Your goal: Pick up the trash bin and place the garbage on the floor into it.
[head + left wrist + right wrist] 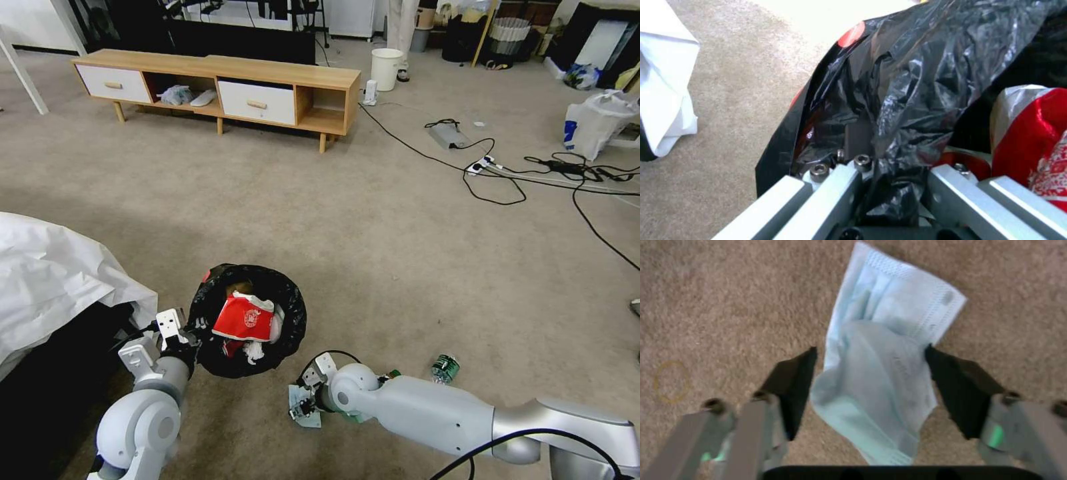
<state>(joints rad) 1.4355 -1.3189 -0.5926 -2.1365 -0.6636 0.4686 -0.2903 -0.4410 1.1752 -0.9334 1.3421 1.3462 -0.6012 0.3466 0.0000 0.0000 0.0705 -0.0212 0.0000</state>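
Note:
The trash bin (250, 321), round and lined with a crinkled black bag (916, 76), sits low in front of me. Inside lie a red wrapper (245, 318), a bit of brown paper and a white tissue (253, 352). My left gripper (179, 331) is shut on the bin's near-left rim, with bag plastic pinched between its fingers (893, 190). My right gripper (303, 405) is down at the floor (373, 267), open, one black pad on each side of a pale bluish crumpled face mask lying on the carpet. A green-capped bottle (445, 368) lies beyond the right forearm.
A white sheet (53, 280) covers something bulky at my left. Far back stand a low wooden cabinet (220, 87) and a white bucket (387, 67). Black cables and a power strip (481, 164) run across the right, near a white plastic bag (595, 121).

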